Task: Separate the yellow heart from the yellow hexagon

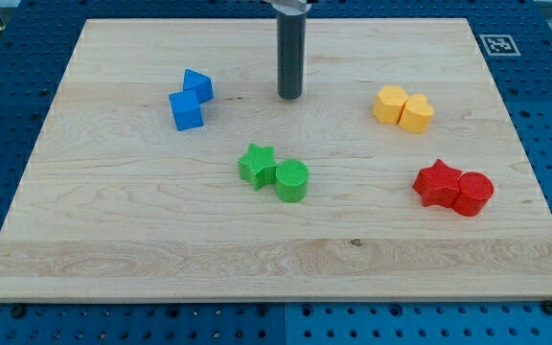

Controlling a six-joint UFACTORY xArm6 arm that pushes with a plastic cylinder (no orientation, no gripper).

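Note:
The yellow heart (390, 103) and the yellow hexagon (416, 113) sit touching each other at the view's upper right of the wooden board (113, 230), heart on the right. My tip (289, 97) stands on the board at the upper middle, well to the left of the yellow pair and apart from every block.
Two blue blocks (190, 100) touch at the upper left. A green star (256, 164) touches a green cylinder (292, 180) in the middle. A red star (437, 182) touches a red cylinder (472, 193) at the right. A marker tag (497, 43) is at the top right corner.

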